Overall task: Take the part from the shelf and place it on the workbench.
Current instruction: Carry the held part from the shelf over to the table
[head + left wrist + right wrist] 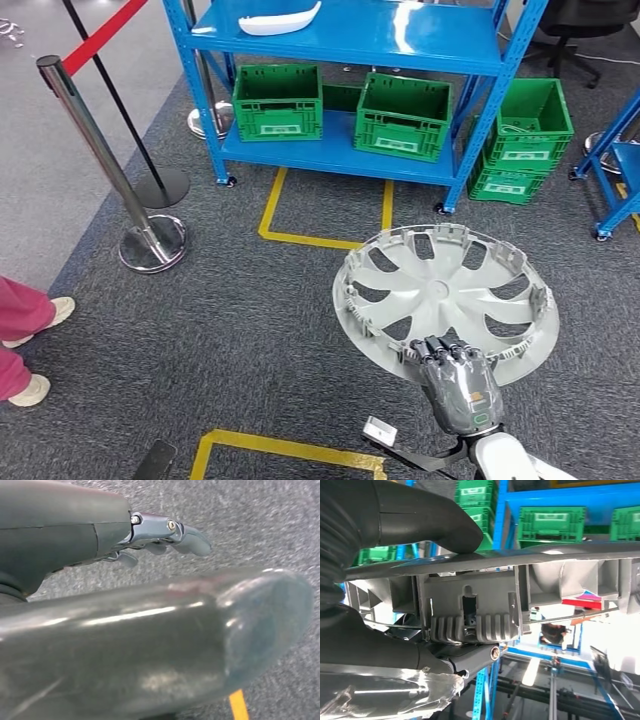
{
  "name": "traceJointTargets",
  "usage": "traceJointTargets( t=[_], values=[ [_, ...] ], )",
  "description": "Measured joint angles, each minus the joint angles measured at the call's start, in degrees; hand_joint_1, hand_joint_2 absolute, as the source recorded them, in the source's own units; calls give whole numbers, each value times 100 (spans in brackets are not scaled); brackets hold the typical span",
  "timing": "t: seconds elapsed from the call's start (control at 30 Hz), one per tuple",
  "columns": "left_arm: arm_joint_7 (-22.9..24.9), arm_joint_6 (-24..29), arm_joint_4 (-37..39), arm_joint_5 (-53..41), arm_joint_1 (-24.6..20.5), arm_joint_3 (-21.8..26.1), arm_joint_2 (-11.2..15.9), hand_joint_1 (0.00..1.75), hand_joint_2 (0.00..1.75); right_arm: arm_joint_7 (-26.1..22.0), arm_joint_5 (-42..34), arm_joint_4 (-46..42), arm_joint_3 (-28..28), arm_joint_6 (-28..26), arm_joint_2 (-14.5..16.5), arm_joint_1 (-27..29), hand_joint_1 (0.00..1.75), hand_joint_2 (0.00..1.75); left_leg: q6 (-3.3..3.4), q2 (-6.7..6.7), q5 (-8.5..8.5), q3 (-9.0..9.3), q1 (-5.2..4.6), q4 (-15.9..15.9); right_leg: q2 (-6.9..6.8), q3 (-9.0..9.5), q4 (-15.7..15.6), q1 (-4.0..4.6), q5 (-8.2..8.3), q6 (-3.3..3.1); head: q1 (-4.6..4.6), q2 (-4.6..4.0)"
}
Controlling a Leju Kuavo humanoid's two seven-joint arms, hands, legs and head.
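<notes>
Hubcap [445,295] first: from the head view I see my right hand [458,383] holding it by its near rim, out over the grey carpet [249,330] in front of the blue shelf [347,45]. It is lifted and roughly flat, its ribbed inner side facing up at me. My fingers [441,350] curl over the rim edge from my side, pressed together in a row, with the disc stretching away from them toward the shelf. Green crates [278,100] sit on the shelf's lower board, and a white part [278,18] lies on the upper board near its left end. Yellow tape [321,240] marks the floor, a stanchion [113,165] stands to the left, and a person's shoes [34,388] show at the left edge.

From the left wrist view, my left hand [113,620] hangs over the carpet; its fingers [166,532] are stretched out, slightly apart, holding nothing.

From the right wrist view, I see the hubcap's rim [478,610] edge-on, clamped in my hand: the thumb [429,522] presses on one face, and the fingers [414,657] lie against the opposite face under the ribbed clip. The rim sits deep between them, touching both. Shelf posts and crates show beyond.
</notes>
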Motion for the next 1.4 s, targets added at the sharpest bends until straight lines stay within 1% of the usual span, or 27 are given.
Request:
traceJointTargets(
  t=[0.03, 0.07, 0.1, 0.17, 0.2, 0.27, 0.3, 0.37, 0.4, 0.43, 0.5, 0.57, 0.6, 0.63, 0.7, 0.77, 0.83, 0.9, 0.93, 0.97, 1.0, 1.07, 1.13, 1.2, 1.27, 1.33, 1.4],
  values=[
    [4, 7, 3, 9, 3, -1, -1, 0, 0, 0, -1, 4, -9, -17, 1, -1, 175, 175, -39, -57, 10, -32, 2, 30, 78, 255, -349, -3, 42, -9, 1, 0],
    [7, 16, 4, 19, 4, -1, 1, 0, 0, -1, 1, 7, -21, -41, 1, -1, 175, 175, -75, -106, 24, -62, 1, 57, 132, 412, -570, -2, 52, -33, -3, 0],
    [9, 25, 4, 31, 10, -1, 4, 0, 0, -1, 3, 11, -33, -61, 1, -1, 175, 175, -111, -149, 44, -89, -4, 73, 162, 469, -649, 6, 32, -68, -6, 0],
    [9, 34, 4, 43, 40, -1, 14, 0, 0, -1, 5, 14, -54, -87, 1, 5, 175, 175, -164, -225, 90, -122, 4, 67, 62, 451, -610, 27, 67, -164, -11, 0],
    [9, 34, 6, 45, 59, -1, 15, 0, 0, -1, 5, 15, -61, -89, 1, 8, 175, 175, -190, -191, 78, -138, 4, 82, 9, 444, -608, 26, 84, -203, -12, 0],
    [9, 34, 8, 45, 73, -1, 12, 0, 0, 0, 3, 15, -77, -91, 0, 13, 175, 175, -244, 3, -144, -267, 2, 368, -107, 432, -619, 23, 112, -284, -35, 0],
    [9, 34, 9, 45, 70, -1, 3, 0, 0, 0, 2, 15, -84, -91, -1, 16, 175, 175, -270, 127, -348, -402, 1, 689, -167, 419, -622, 31, 121, -312, -46, 0],
    [9, 34, 10, 45, 66, -1, -3, 0, 0, 0, 3, 15, -91, -92, -1, 18, 175, 175, -299, 224, -736, -723, 15, 1470, -295, 383, -622, 43, 137, -341, -53, 0],
    [9, 34, 10, 45, 71, -1, -4, 0, 0, 0, 4, 15, -95, -92, -1, 19, 175, 175, -302, 233, -813, -796, 18, 1697, -362, 368, -622, 45, 143, -344, -55, 0],
    [9, 34, 11, 45, 77, -1, -4, 0, 0, 1, 4, 15, -97, -92, -1, 20, 175, 175, -298, 239, -790, -764, 20, 1720, -428, 359, -622, 46, 148, -343, -55, 0],
    [9, 34, 11, 45, 78, -1, -4, 0, 0, 1, 3, 15, -106, -92, -1, 20, 175, 175, -263, 356, -516, -370, 8, 1136, -557, 360, -621, 49, 156, -331, -55, 0],
    [9, 34, 11, 45, 51, -2, -3, 0, 0, 1, 3, 14, -114, -93, -1, 25, 175, 175, -213, 638, -320, 61, -36, 399, -681, 365, -613, 81, 155, -294, -58, 0],
    [9, 34, 11, 45, 38, -2, -3, 0, 0, 2, 4, 14, -116, -93, -1, 25, 175, 175, -183, 728, -290, 159, -57, 200, -742, 367, -615, 99, 156, -266, -57, 0],
    [9, 34, 11, 48, 31, -2, -2, 0, 0, 1, 4, 14, -118, -94, -1, 23, 175, 175, -158, 735, -295, 169, -73, 128, -808, 372, -624, 115, 161, -234, -57, 0],
    [9, 34, 11, 68, 51, -2, -2, 0, 0, -3, 4, 14, -118, -95, -1, 12, 175, 175, -85, 583, -256, 138, -63, 101, -893, 387, -647, 111, 155, -167, -52, 0],
    [7, 35, 11, 88, 64, -4, -3, 0, 0, -6, 4, 12, -118, -99, -1, 14, 175, 175, -12, 432, -210, 136, -31, 67, -647, 302, -431, 95, -14, -120, -40, 0],
    [3, 36, 11, 92, 49, -11, 0, 0, 0, -7, 4, 12, -117, -104, -1, 25, 175, 175, 33, 282, -184, 128, -15, 57, -275, 9, 231, 94, -365, -112, -11, 0],
    [3, 37, 11, 95, 38, -28, 2, 0, 0, -7, 4, 13, -114, -101, -1, 32, 175, 175, 51, 121, -174, 121, -23, 59, -153, -305, 871, 110, -583, -118, 3, 0],
    [3, 37, 11, 96, 39, -40, 0, 0, 0, -7, 3, 13, -113, -97, -2, 33, 175, 175, 54, 37, -171, 121, -27, 61, -138, -353, 940, 117, -543, -123, 3, 0],
    [4, 37, 11, 97, 40, -54, -3, 0, 0, -7, 3, 12, -113, -95, -6, 34, 175, 175, 53, -52, -168, 125, -27, 63, -123, -289, 775, 120, -396, -133, 2, 0],
    [4, 37, 11, 98, 38, -67, -6, 0, 0, -7, 2, 12, -115, -92, -13, 34, 175, 175, 48, -139, -165, 130, -23, 66, -69, -132, 427, 114, -187, -140, 3, 0],
    [8, 37, 11, 98, 26, -88, -11, 0, 0, -7, 4, 6, -125, -79, -32, 34, 175, 175, 13, -299, -160, 116, -25, 89, 194, 236, -323, 71, 102, -152, 0, 0],
    [24, 37, 11, 98, 19, -99, -12, 0, 0, -7, 8, -16, -150, -43, -57, 49, 175, 175, -52, -434, -131, 58, -18, 107, 353, 391, -624, 51, 136, -174, -5, 1],
    [42, 37, 11, 97, 30, -105, -4, 0, 0, -8, 9, -63, -195, 11, -79, 82, 175, 175, -115, -530, -99, 6, 3, 104, 244, 397, -644, 59, 144, -224, -5, 1],
    [48, 36, 12, 97, 28, -114, -10, 0, 0, -5, 7, -123, -243, 50, -104, 117, 175, 175, -176, -274, -210, -95, -16, 266, 98, 409, -667, 51, 161, -291, -43, 1],
    [49, 35, 13, 96, -5, -131, -30, 0, 0, -2, 7, -171, -274, 61, -134, 145, 175, 175, -237, 123, -537, -399, -22, 873, -64, 416, -682, 53, 164, -337, -88, 0],
    [50, 33, 13, 96, -22, -140, -40, 0, 0, -1, 8, -192, -295, 63, -152, 160, 175, 175, -272, 239, -807, -751, 10, 1580, -228, 416, -682, 60, 158, -352, -96, 0]
  ],
)
